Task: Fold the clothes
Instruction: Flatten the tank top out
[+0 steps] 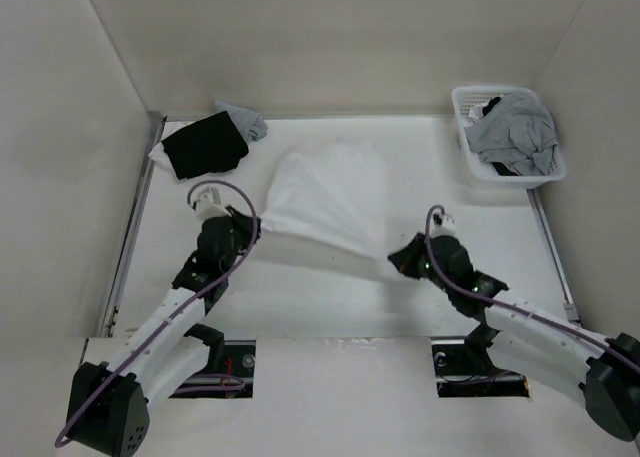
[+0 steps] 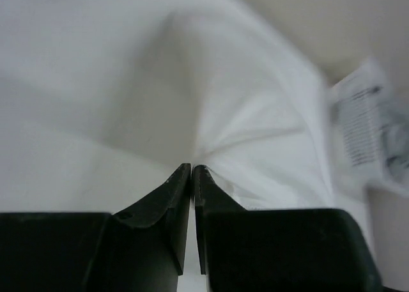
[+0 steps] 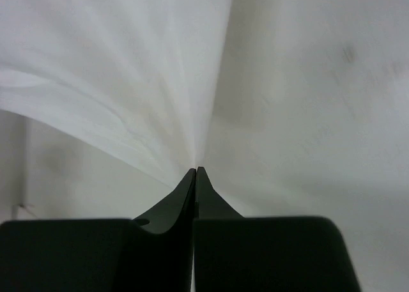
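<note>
Pinches the white garment (image 2: 255, 113) in the left end effector (image 2: 192, 167), with the black jaws drawn together to a thin slit and creases fanning out from the tips. Clamps the same cloth in the right end effector (image 3: 195, 169), with jaws fully together and tight pleats radiating up and to the left from the pinch. Holds both pinch points on the garment's near edge, one at the near-left corner and one at the near-right corner, as seen from the top camera. Stretches that near edge between the two end effectors in a shallow, sagging line, seemingly raised off the counter (image 1: 330, 307) above a soft shadow. Swings the far part of the garment out toward the back as a rounded, smooth spread over the middle of the counter, narrower than the stretched near edge. Shows at the far-left corner a black garment (image 1: 205, 145) lying flat, touching a grey cloth (image 1: 250, 120) behind it, both just apart from the white one. Shows at the far-right corner a white basket (image 1: 468, 162) of grey and dark clothes (image 1: 515, 132), well apart from the held garment. Catches a pale shape (image 2: 367, 126) with dark markings at the right edge of the left wrist view, too blurred to name.
</note>
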Motion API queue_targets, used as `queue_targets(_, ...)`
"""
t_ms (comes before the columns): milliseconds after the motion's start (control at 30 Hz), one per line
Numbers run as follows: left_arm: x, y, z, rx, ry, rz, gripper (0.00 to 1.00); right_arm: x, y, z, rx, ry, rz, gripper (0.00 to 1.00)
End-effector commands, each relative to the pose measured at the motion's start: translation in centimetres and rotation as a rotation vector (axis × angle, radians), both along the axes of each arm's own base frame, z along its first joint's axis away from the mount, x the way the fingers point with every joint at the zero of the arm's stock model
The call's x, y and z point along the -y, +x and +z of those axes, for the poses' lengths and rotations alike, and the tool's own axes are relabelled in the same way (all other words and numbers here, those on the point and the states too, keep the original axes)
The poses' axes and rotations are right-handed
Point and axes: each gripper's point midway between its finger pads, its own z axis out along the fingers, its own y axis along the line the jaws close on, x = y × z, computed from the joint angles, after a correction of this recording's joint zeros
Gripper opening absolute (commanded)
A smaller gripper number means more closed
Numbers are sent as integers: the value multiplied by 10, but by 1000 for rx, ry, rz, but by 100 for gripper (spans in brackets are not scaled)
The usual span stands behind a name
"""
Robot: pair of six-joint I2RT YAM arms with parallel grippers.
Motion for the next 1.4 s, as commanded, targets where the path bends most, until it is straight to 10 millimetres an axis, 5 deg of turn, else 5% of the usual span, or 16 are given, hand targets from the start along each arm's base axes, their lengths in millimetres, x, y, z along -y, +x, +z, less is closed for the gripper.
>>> queue_targets(0,3,-24,-73,-136,23,-49,8,-4,-17,-40,-74,97,-33,0)
queue_targets(100,6,-44,-111,-208,26,-91,17,2,-37,-81,-153,71,-40,0)
queue_targets(233,7,-62,-122,-231,-18,-110,29,14,-56,-104,-215,70,-55,0)
queue_targets(367,7,-65,-119,-228,-20,-112,31,16,-66,-100,-220,107,-72,2)
queue_targets(500,29,-66,-124,-274,73,-215,36,16,-69,-101,-235,84,-85,1)
queue_targets(800,55,-73,-159,-395,274,-290,40,17,-85,-108,-287,59,-89,1)
queue_targets(933,57,-71,-165,-423,277,-295,24,19,-92,-111,-325,46,-95,0)
queue_targets(1033,57,-65,-147,-376,239,-279,7,19,-99,-108,-349,37,-89,0)
queue_targets(1133,55,-59,-109,-290,159,-257,4,12,-105,-93,-341,51,-61,0)
queue_targets(1367,38,-58,6,-68,36,-203,2,1,-106,10,-168,48,1,0)
